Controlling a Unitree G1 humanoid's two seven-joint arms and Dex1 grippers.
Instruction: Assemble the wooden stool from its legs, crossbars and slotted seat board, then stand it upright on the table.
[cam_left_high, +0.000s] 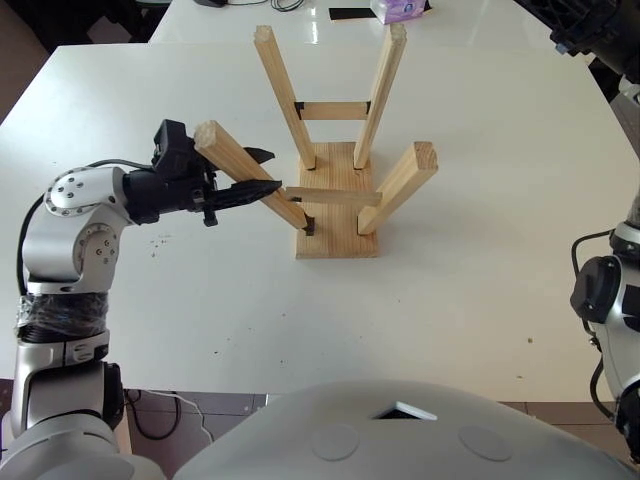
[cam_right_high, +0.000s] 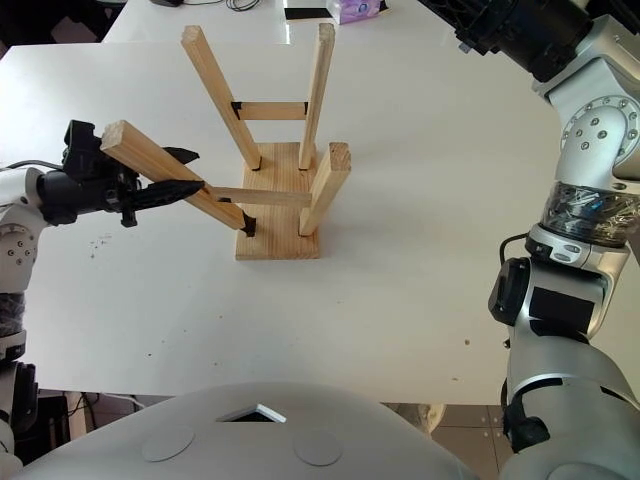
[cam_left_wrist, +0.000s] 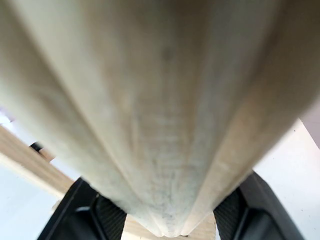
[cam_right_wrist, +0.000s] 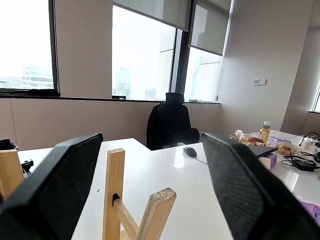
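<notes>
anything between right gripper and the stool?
Nothing visible. The right gripper is raised partly open, the stool's upturned legs just beyond its fingers. The left gripper grips the near-left leg, on the other side.

I'm seeing the left arm bent at the elbow, forearm running level toward the middle. The left gripper (cam_left_high: 264, 171) is clamping both fingers around a tilted leg (cam_left_high: 225, 150). The right arm is standing raised at the far right, wrist up high, and the right gripper (cam_right_wrist: 152, 142) is pointing roughly level with fingers partly open.
</notes>
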